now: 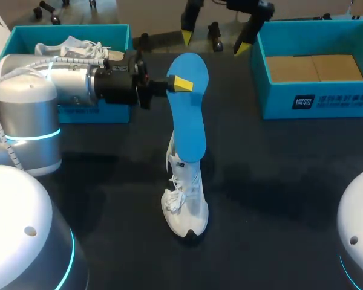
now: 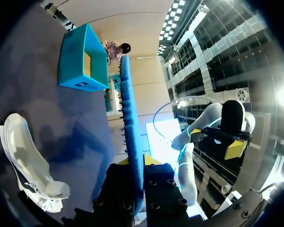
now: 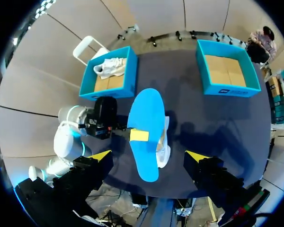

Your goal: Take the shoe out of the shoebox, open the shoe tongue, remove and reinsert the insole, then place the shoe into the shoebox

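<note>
My left claw (image 1: 183, 83): pinching blue insole (image 1: 190, 121)
My right claw (image 1: 214, 41): spread, aloft
White shoe (image 1: 184, 202): on tabletop (image 1: 278, 181), 6 o'clock of insole

Two teal boxes (image 1: 66, 30). Two white shoes (image 1: 186, 202), though the boxed one is partly hidden and could be a pair. One blue insole (image 1: 190, 115).

The dark desk (image 1: 278, 181) carries a white shoe (image 1: 186, 202) near its middle. A left shoebox (image 1: 112, 113) and a right shoebox (image 1: 278, 99), both teal, stand well apart along its far edge.
</note>
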Tool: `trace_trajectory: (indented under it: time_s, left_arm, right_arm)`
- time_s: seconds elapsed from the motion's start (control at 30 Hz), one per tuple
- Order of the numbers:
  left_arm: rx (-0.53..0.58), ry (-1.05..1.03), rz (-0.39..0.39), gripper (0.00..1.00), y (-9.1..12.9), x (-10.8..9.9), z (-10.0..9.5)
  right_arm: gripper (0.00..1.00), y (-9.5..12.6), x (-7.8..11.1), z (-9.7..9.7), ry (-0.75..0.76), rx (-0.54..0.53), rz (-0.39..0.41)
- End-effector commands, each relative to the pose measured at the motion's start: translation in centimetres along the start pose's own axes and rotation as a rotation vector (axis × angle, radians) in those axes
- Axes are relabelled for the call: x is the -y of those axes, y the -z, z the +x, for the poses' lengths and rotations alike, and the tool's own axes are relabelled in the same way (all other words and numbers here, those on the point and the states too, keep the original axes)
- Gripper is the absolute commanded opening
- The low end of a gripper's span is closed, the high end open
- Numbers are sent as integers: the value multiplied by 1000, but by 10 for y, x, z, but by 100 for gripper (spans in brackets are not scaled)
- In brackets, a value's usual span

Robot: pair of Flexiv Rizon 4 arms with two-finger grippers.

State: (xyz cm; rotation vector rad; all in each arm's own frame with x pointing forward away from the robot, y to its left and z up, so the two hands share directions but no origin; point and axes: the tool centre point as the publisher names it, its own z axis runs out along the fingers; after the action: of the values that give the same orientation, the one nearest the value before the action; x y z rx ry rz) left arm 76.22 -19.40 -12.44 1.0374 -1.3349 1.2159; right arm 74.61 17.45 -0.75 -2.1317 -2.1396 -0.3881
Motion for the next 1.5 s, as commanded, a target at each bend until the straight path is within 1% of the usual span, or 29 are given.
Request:
trace_trajectory:
  time_s: [0.03,0.17,0.47,0.73,0.87,1.03,1.23,1.33,1.4,1.5]
  left_arm:
    - [1,0,-3,0,0,1,-1]
    - [1,0,-3,0,0,1,-1]
    - [1,0,-3,0,0,1,-1]
    - [1,0,-3,0,0,1,-1]
    - [1,0,-3,0,0,1,-1]
    - [1,0,-3,0,0,1,-1]
    - [1,0,-3,0,0,1,-1]
    - [1,0,-3,0,0,1,-1]
    - [1,0,-3,0,0,1,-1]
    - [1,0,-3,0,0,1,-1]
  right_arm:
    - [100,0,-6,8,5,195,18]
    - [100,-3,-6,10,3,215,18]
    - [100,-10,-6,16,4,213,20]
    - [100,-15,-6,18,-1,194,17]
    - [100,-17,-5,18,-8,168,11]
    - [100,-16,-1,13,-21,133,-5]
    - [100,-13,4,-1,-56,99,-25]
    - [100,-13,7,-7,-67,89,-23]
    - [100,-13,9,-13,-77,55,-37]
    - [100,-14,11,-19,-90,40,-35]
